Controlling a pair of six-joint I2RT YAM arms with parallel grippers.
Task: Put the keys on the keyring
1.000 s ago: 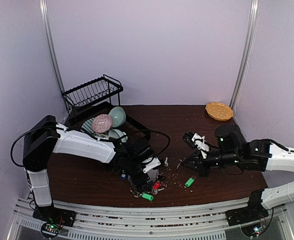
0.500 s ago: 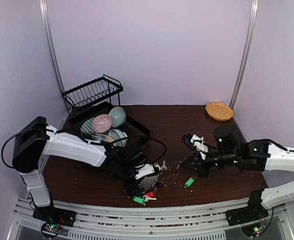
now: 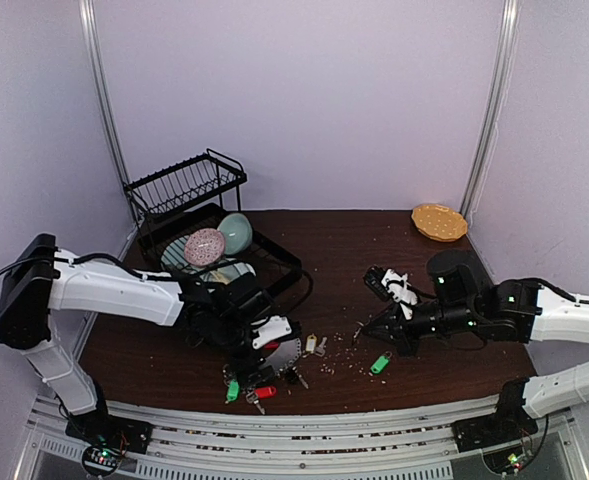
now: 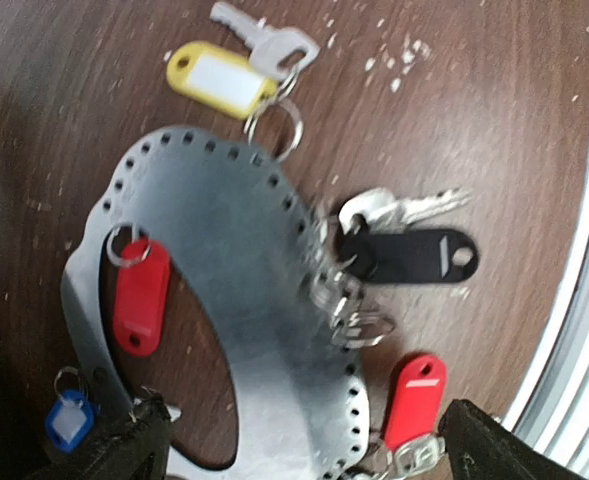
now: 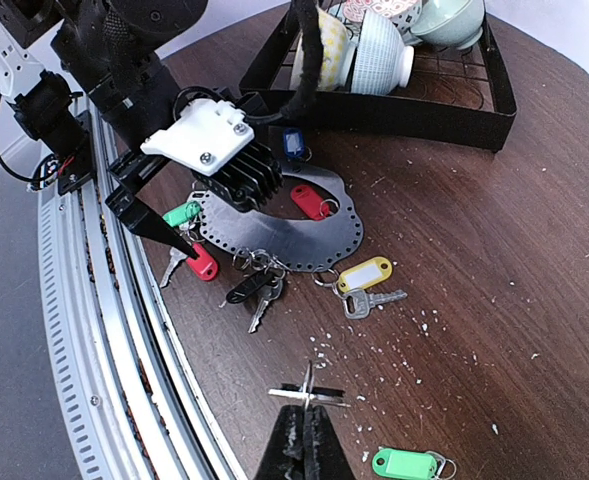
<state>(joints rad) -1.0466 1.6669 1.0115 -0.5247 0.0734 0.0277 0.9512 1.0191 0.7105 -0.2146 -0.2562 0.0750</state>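
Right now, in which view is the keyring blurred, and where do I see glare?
Left wrist: the keyring is soft, its rim smeared, and light glares off the table at right. Right wrist: sharp, tags readable, though the wide lens bends the rail. Top external: evenly lit, but the keys are too small to separate.

Open tabletop right of dish rack. Left gripper overhangs keyring, jaws spread wide; keys fringe its near and right rim.
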